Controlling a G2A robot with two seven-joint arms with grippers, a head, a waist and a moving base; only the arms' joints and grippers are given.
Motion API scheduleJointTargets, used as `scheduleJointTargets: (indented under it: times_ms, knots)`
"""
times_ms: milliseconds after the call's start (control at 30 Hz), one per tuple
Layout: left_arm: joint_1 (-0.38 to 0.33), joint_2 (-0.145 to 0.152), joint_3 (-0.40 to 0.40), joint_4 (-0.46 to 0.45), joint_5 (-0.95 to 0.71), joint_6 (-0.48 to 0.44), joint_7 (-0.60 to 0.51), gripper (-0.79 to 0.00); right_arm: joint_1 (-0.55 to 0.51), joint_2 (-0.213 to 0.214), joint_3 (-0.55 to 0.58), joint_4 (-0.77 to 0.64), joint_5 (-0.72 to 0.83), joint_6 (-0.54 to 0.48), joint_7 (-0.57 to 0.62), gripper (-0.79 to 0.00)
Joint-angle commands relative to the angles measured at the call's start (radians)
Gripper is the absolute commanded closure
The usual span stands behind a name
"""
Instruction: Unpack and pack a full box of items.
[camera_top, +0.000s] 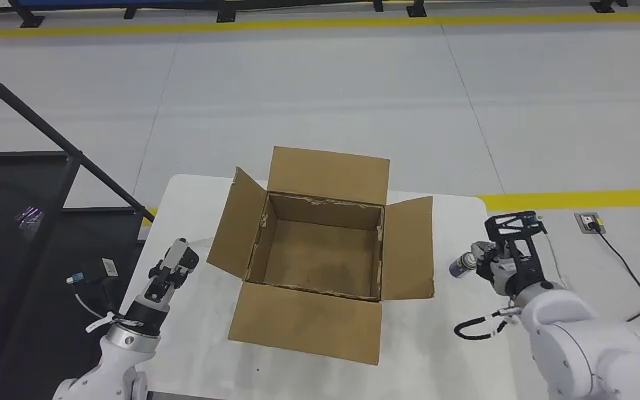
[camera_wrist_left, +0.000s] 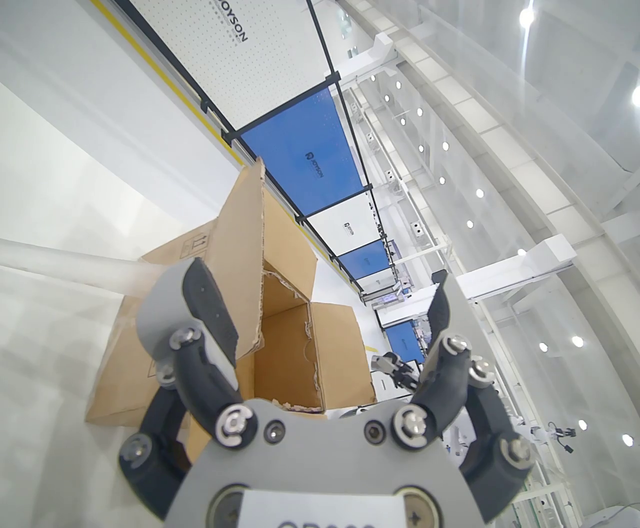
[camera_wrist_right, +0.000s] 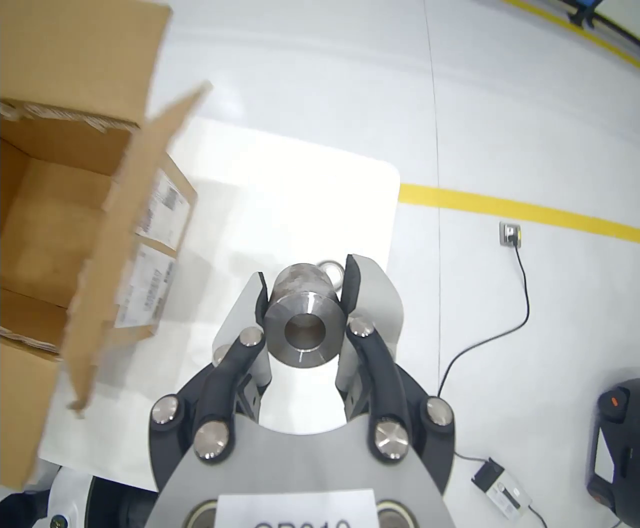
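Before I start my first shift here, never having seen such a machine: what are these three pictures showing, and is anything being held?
It is a robot with two arms, each ending in a two-fingered gripper. The wide picture looks down from a camera above the arms. The other two come from cameras on the wrists, so each looks along its own gripper. On the white table stands an open cardboard box, flaps spread, with nothing visible inside. The left gripper is open and empty, beside the box. The right gripper is shut on a short metal cylinder with a hole in its end, held on the box's other side.
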Motion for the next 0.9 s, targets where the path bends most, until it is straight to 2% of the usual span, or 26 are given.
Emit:
scheduleJointTargets:
  times_ms: [0,100,200,333,533,733,867]
  knots:
    - [0.002,0.0,0.0,0.0,0.0,0.002,0.006,-0.785,0.062,-0.005,-0.076,-0.029,-0.018,0.02,0.01,0.0]
    - [0.018,0.001,-0.015,-0.007,0.001,-0.002,0.033,-0.785,0.165,-0.016,-0.207,-0.016,-0.055,0.038,0.029,0.0]
    - [0.041,0.002,-0.038,-0.015,-0.018,-0.009,0.058,-0.785,0.293,-0.036,-0.376,0.057,-0.073,0.048,0.053,0.0]
    - [0.074,0.004,-0.071,-0.025,-0.043,-0.025,0.078,-0.785,0.487,-0.084,-0.61,0.245,-0.07,0.077,0.081,0.0]
    - [0.118,0.006,-0.116,-0.038,-0.081,-0.046,0.107,-0.785,0.706,-0.19,-0.897,0.59,-0.006,0.142,0.064,0.0]
    - [0.126,0.006,-0.123,-0.04,-0.086,-0.048,0.109,-0.785,0.809,-0.306,-1.063,0.915,0.093,0.176,-0.004,0.0]
    - [0.126,0.006,-0.123,-0.04,-0.086,-0.048,0.109,-0.785,0.843,-0.375,-1.118,1.089,0.135,0.199,-0.055,0.0]
